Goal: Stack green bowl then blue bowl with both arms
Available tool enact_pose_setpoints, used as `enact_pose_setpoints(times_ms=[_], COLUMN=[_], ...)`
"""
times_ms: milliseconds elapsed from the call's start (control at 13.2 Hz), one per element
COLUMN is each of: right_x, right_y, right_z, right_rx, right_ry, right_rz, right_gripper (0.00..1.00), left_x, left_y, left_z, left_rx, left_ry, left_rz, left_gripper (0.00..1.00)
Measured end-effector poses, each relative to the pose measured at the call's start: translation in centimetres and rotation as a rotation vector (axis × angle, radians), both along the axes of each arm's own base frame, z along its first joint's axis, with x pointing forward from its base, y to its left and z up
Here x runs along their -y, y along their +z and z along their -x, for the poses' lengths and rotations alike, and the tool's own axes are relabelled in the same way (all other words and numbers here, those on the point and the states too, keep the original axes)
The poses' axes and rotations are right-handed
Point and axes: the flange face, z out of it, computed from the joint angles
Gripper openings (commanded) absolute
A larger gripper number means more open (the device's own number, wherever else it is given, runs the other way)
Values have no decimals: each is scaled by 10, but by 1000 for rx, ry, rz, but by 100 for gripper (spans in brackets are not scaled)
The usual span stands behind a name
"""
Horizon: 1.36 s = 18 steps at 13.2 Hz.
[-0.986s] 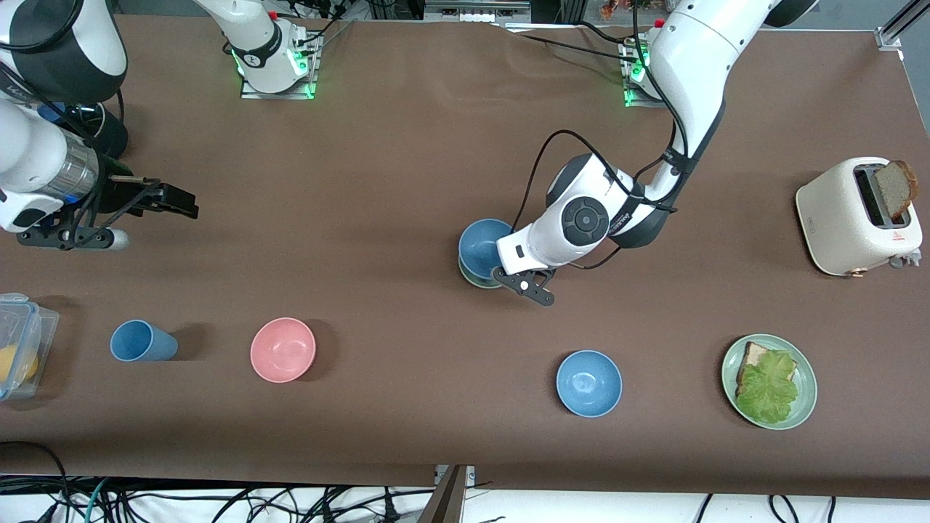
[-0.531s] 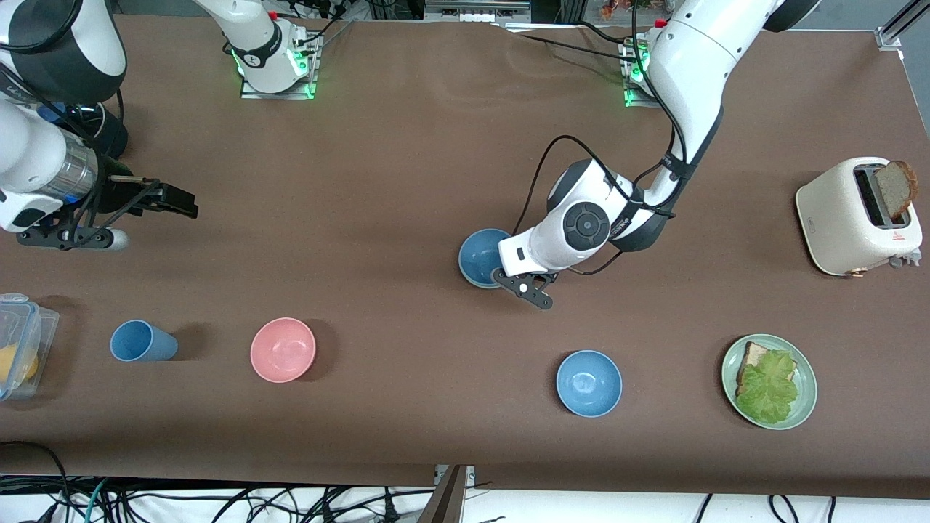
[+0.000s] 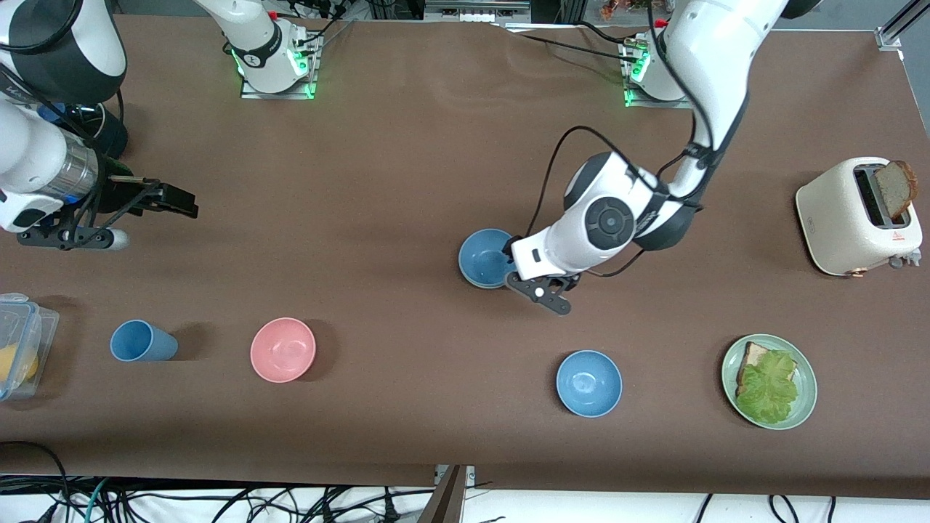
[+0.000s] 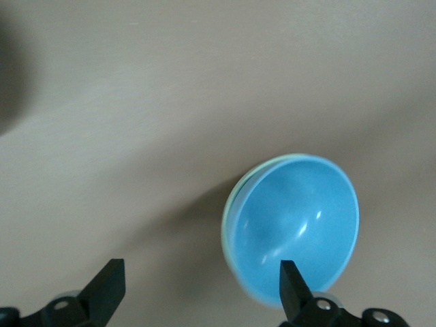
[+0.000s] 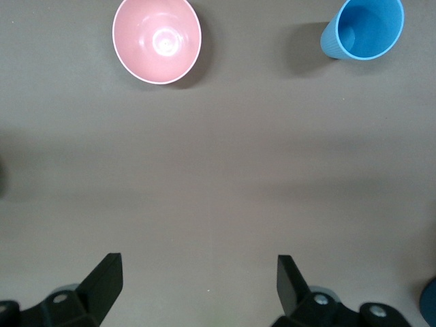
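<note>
Blue bowl (image 3: 485,258) nested in green bowl (image 4: 231,212) — left gripper (image 4: 201,286) jaws apart, clear of the rim. Lift straight up, no snag. Right gripper (image 5: 197,286) waits over table (image 3: 407,145), jaws apart.

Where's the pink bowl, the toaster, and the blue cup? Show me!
pink bowl (image 3: 282,349), front view, on the inside bottom of the bowl.
toaster (image 3: 843,221), front view, on its cream side wall.
blue cup (image 3: 149,343), front view, on its outer side.
</note>
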Motion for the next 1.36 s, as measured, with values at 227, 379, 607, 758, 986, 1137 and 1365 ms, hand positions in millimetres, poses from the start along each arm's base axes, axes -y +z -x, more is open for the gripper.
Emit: enact_pose_setpoints(times_ms=[227,379,607,758,986,1137,1365], right_x=[0,0,0,0,0,0,0], right_y=[0,0,0,0,-1,-1,-1], right_z=[0,0,0,0,0,0,0], right_rx=[-1,-1,-1,-1,-2,-3,-3], right_ry=[0,0,0,0,0,0,-1], right_rz=[0,0,0,0,0,0,0], right_gripper=[100,100,100,100,100,100,100], left_x=[-61,-105,-172,-242,-289,-290,-289], left_y=[81,136,209,233,253,261,250], left_z=[-2,2,1,-1,31,57,59], left_rx=[-42,-37,-36,-27,40,57,53], left_ry=[49,83,170,273,355,369,367], left_rz=[-86,-158,-218,-214,-186,-162,-163], left_gripper=[100,100,100,100,100,100,100])
